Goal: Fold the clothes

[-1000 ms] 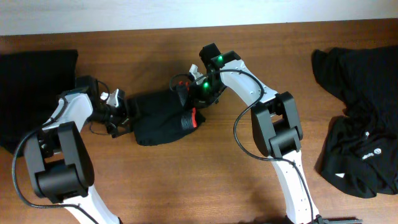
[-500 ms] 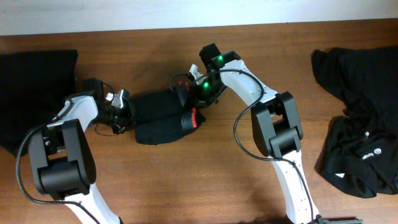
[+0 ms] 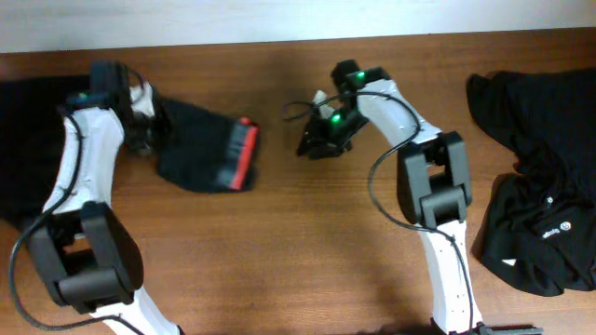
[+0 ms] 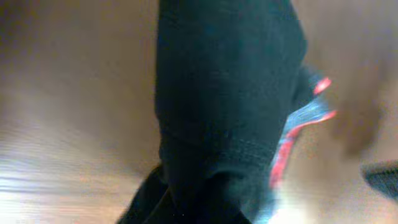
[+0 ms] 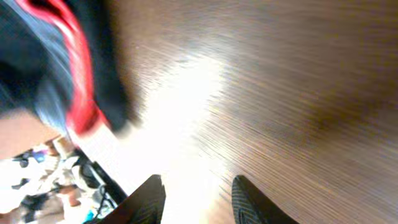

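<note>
Overhead: folded trousers [image 3: 194, 156] lie at 10 o'clock on the table [image 3: 298, 251], with the red waistband [image 3: 244, 154] on their 3 o'clock side. The left gripper [image 3: 147, 138] is clamped on their 9 o'clock edge. The right gripper [image 3: 315, 141] sits near 12 o'clock, off the fabric. Loose clothes [image 3: 540, 195] are at 3 o'clock.
Left wrist: black fabric runs down the middle of the frame.
Right wrist: fingers [image 5: 149, 196] are apart over bare wood.

A brown wooden table [image 3: 279, 270] with a lengthwise grain fills nearly the whole overhead view. Along its far edge runs a pale, off-white strip of wall [image 3: 233, 19] — plain and evenly lit. In the right wrist view, a bright white glare [image 5: 180, 118] washes over the wood.
</note>
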Controlling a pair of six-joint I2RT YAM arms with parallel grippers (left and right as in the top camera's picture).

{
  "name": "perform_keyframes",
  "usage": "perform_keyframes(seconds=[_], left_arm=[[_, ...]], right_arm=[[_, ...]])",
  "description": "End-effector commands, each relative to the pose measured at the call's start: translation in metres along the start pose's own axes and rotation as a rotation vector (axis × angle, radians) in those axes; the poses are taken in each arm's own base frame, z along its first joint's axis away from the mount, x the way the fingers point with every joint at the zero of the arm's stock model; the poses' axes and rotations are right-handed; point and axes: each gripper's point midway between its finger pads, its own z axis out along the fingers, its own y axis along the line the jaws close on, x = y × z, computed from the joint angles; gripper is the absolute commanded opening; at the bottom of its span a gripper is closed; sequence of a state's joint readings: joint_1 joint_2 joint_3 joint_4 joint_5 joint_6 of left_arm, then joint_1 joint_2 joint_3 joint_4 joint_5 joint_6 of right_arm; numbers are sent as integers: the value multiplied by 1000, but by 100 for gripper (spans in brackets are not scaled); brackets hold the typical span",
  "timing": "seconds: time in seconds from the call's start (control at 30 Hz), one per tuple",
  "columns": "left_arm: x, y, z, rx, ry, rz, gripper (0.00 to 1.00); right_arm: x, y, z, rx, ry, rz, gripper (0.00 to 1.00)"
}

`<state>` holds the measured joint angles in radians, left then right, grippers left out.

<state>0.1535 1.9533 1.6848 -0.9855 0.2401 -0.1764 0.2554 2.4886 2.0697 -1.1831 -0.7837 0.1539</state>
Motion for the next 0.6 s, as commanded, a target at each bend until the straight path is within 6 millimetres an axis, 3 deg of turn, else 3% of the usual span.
perform_keyframes(seconds=[0.0,0.07,0.2,0.37,0.57], left_arm=[[-64,22,-77,-244,-276,33,0],[-89,28,-110,-330,-391,28,1],[-116,37,-144,-446,-515,76,0],[-133,55,-167,-588,-609,66,1],[-142,78,-181,-613,-662,8,0]], right_arm=[[2,-7,-4,-51,15,1,40],[1,-10,-8,-55,10,-4,40],[0,-10,-8,-56,9,-11,40],[2,-11,-8,-55,14,-27,40],[2,-11,-8,-56,14,-26,40]])
